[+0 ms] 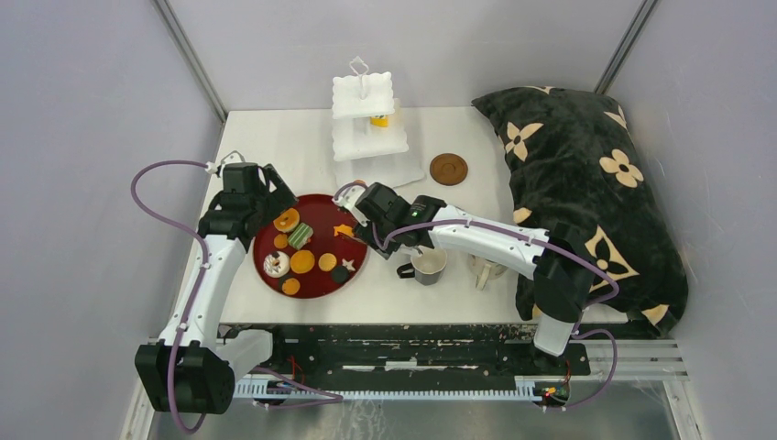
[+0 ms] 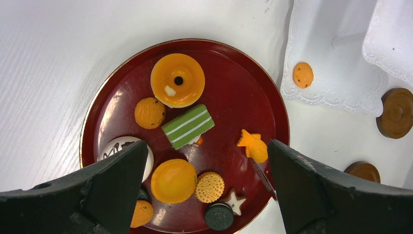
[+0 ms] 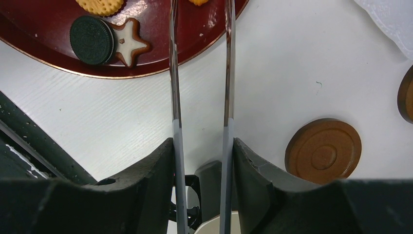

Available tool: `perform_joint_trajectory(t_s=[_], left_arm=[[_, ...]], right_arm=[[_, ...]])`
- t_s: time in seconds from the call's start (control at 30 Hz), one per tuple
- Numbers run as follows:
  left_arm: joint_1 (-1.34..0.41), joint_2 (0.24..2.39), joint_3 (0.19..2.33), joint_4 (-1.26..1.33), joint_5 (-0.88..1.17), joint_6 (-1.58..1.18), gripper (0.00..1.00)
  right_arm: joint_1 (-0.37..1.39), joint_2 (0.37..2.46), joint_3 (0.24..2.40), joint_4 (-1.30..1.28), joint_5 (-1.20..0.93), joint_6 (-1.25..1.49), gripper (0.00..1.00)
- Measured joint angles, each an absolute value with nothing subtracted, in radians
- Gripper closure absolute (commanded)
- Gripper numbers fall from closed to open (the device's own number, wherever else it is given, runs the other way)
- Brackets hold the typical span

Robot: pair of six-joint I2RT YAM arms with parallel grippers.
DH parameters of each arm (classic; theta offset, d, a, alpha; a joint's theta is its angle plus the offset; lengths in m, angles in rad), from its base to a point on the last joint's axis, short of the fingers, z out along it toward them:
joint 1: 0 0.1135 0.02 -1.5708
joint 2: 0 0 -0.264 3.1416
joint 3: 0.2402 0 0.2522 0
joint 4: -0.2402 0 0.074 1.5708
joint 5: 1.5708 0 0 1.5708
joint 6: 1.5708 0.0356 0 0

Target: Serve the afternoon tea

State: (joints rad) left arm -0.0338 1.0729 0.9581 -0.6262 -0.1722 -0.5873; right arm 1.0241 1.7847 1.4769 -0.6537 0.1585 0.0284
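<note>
Small toy sweets lie on the dark red tray (image 1: pixel 321 206): an orange donut (image 2: pixel 177 80), a green striped cake (image 2: pixel 188 126), an orange disc (image 2: pixel 173 180) and a star cookie (image 2: pixel 234 201). My left gripper (image 2: pixel 207 165) hovers open above them, holding nothing. My right gripper (image 3: pixel 202 146) is shut on the metal tongs (image 3: pixel 174 73), whose blades stand apart and reach over the tray's right rim beside an orange shaped sweet (image 2: pixel 253 146). The white three-tier stand (image 1: pixel 366 119) stands behind the tray, with an orange cookie (image 2: pixel 303 74) on its bottom tier. Two mugs (image 1: pixel 427 266) (image 1: pixel 486 270) stand under the right arm.
One brown coaster (image 1: pixel 448 169) lies right of the stand and another (image 3: pixel 324 150) lies near the right gripper. A large black flowered pillow (image 1: pixel 586 183) covers the table's right side. A dark sandwich cookie (image 3: pixel 91 40) touches the star cookie.
</note>
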Motion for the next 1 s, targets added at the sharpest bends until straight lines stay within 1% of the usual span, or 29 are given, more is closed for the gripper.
perform_joint_trajectory(t_s=[0.47,0.6,0.73,1.0], left_arm=[[-0.034,1.073,0.958,-0.626,-0.173,-0.587,0.00],[-0.034,1.073,0.958,-0.626,-0.173,-0.587,0.00],[-0.034,1.073,0.958,-0.626,-0.173,-0.587,0.00],[-0.034,1.073,0.958,-0.626,-0.173,-0.587,0.00]], right_arm=[[1.024,1.838,1.477,-0.628,0.133,0.029,0.50],[1.024,1.838,1.477,-0.623,0.133,0.029,0.58],[1.024,1.838,1.477,-0.621,0.133,0.029,0.69],[1.024,1.828,1.477,-0.621,0.134,0.029,0.80]])
